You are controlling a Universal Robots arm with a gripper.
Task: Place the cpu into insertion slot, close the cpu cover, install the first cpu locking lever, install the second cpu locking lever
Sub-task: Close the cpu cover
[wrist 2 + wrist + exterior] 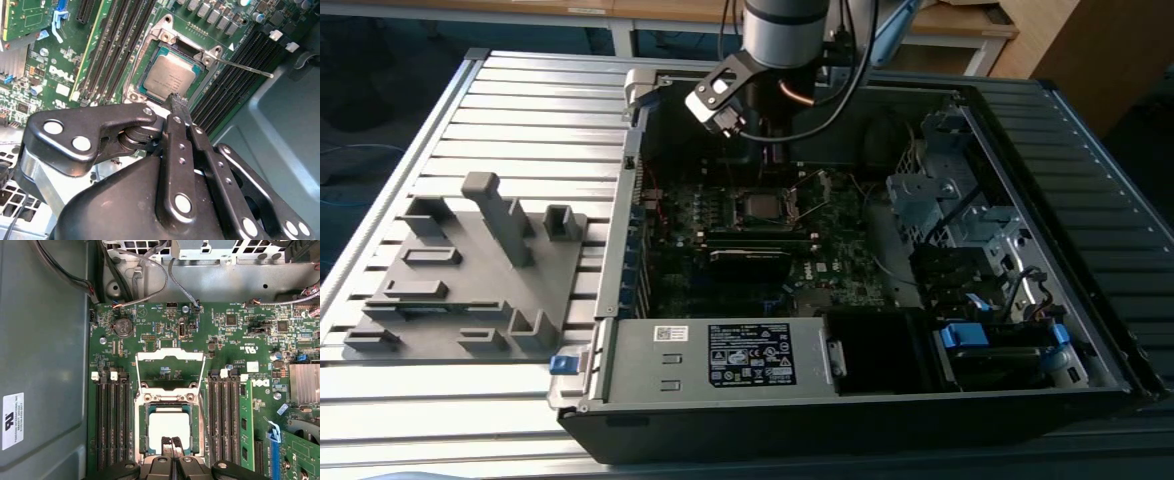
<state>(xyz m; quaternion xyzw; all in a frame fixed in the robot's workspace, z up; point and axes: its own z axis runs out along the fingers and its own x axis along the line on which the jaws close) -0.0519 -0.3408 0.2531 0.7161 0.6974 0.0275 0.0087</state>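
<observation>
**Slatted table (534, 100), open computer case (854, 425): cpu (169, 424) seated**

The cpu lies in the insertion slot (143, 430); the cpu cover (170, 355) stands swung back, open; the gripper (171, 441) hangs at the slot's edge, fingers pressed together, nothing between them.

A ribbed metal table (520, 110) carries an open computer case (854, 425) and, toward the exterior view's left, a grey plastic jig (467, 300) just beside the case.
</observation>
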